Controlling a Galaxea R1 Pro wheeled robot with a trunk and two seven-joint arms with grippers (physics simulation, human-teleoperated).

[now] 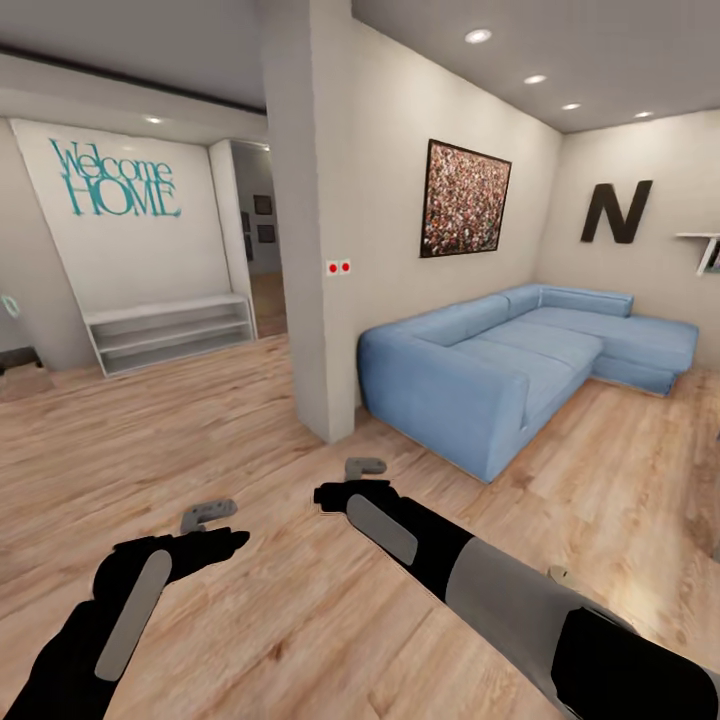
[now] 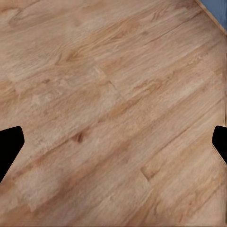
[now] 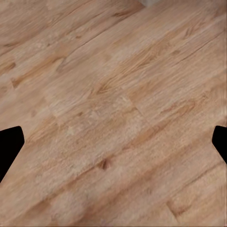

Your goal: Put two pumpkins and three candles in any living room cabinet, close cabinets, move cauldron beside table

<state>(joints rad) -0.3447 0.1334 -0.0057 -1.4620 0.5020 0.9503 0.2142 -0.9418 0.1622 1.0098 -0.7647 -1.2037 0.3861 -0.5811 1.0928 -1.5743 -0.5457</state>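
Pumpkins, candles, cauldron, dark-brown cabinet and coffee table are all out of view. In the head view both arms reach forward low over the light wood plank floor [image 1: 200, 440]. My left gripper [image 1: 222, 528] is open with nothing in it. My right gripper [image 1: 350, 480] is open too, also holding nothing. In the left wrist view the fingertips [image 2: 10, 146] stand far apart at the picture's edges over bare planks. The right wrist view has its fingertips [image 3: 10, 146] just as wide apart above the floor.
A blue corner sofa [image 1: 520, 360] stands ahead to the right against the wall. A white wall pillar [image 1: 310, 250] rises straight ahead, close to the grippers. Left of it are a hallway opening [image 1: 262, 260] and a low white shelf [image 1: 168, 333] under "Welcome HOME" lettering.
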